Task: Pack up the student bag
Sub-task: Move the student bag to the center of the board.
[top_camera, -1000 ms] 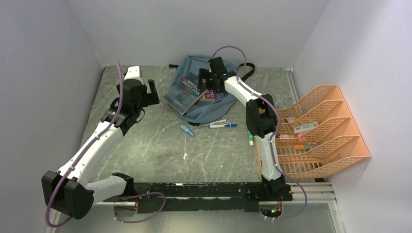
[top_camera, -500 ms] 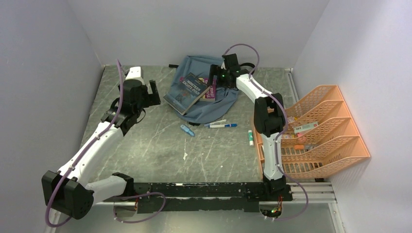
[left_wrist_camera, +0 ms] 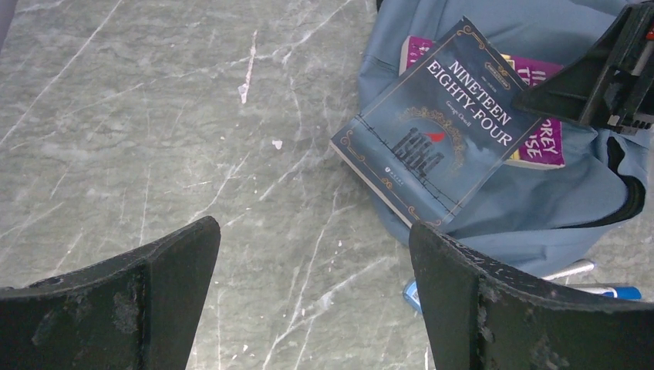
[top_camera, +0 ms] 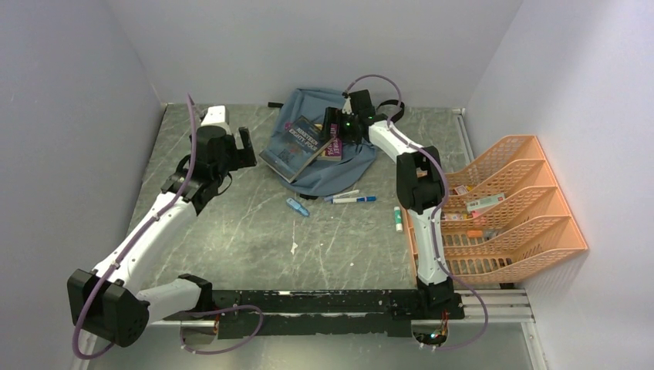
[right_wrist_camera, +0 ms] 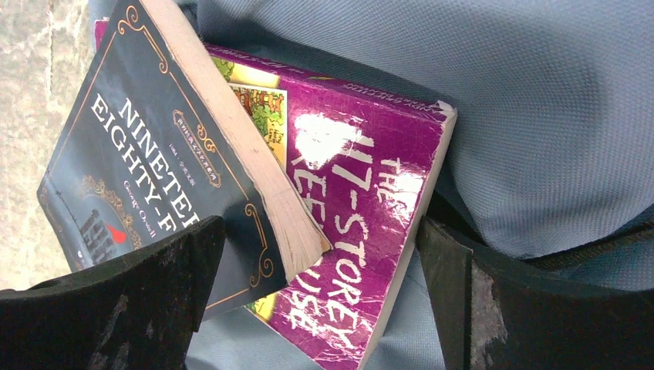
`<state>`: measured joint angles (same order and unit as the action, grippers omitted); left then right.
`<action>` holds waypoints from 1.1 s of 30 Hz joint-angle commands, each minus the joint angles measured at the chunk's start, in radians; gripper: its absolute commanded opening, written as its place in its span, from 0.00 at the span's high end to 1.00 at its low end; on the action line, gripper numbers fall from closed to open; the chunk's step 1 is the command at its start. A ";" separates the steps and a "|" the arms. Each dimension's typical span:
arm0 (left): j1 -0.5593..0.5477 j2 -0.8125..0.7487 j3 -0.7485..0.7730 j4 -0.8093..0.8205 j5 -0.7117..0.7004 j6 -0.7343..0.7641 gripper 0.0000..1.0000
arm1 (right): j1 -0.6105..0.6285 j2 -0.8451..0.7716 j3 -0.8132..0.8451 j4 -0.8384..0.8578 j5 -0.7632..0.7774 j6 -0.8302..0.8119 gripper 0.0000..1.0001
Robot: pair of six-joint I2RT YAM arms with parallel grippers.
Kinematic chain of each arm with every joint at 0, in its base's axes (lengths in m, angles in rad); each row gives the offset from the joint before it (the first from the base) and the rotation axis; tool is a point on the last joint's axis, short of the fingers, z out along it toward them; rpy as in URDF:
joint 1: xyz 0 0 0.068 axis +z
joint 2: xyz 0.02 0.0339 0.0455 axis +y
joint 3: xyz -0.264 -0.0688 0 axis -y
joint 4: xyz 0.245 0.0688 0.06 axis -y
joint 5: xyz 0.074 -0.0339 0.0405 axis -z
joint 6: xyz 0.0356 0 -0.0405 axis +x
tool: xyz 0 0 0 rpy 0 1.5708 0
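The grey-blue student bag (top_camera: pixel 333 171) lies flat at the back of the table. On it rest a dark blue book (top_camera: pixel 296 145) titled Nineteen Eighty-Four and, partly under that, a purple book (top_camera: pixel 334 143). My right gripper (top_camera: pixel 336 126) hangs open just over them; in the right wrist view its fingers (right_wrist_camera: pixel 116 308) stand either side of the purple book (right_wrist_camera: pixel 370 231) and a corner of the dark book (right_wrist_camera: pixel 146 146), over bag fabric (right_wrist_camera: pixel 540 116). My left gripper (top_camera: pixel 244 146) is open over bare table, left of the bag. Its wrist view shows the dark book (left_wrist_camera: pixel 439 131) and the bag (left_wrist_camera: pixel 532 223).
An orange mesh tray rack (top_camera: pixel 532 231) with small items stands on the right. Pens (top_camera: pixel 351 198), a small blue item (top_camera: pixel 297 206) and a green-capped stick (top_camera: pixel 398 219) lie in front of the bag. Walls close in the left, back and right sides.
My right gripper shifted slightly right over the books, then came back left over the purple book. The left arm has barely moved.
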<state>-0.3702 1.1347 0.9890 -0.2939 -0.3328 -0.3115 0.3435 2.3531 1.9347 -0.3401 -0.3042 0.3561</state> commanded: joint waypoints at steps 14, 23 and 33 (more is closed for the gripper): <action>-0.003 0.019 -0.009 0.052 0.031 0.004 0.02 | 0.263 0.067 0.094 -0.009 -0.054 -0.056 0.02; 0.018 0.049 -0.002 0.036 0.034 -0.019 0.02 | 0.267 0.009 0.012 0.100 -0.065 -0.003 0.07; 0.145 0.253 0.068 0.016 0.249 -0.187 0.09 | 0.126 -0.088 -0.174 0.234 -0.152 0.179 0.05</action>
<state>-0.2504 1.3174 0.9901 -0.2897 -0.1959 -0.4240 0.5457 2.3127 1.8286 -0.1696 -0.3580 0.4450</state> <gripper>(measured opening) 0.935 0.967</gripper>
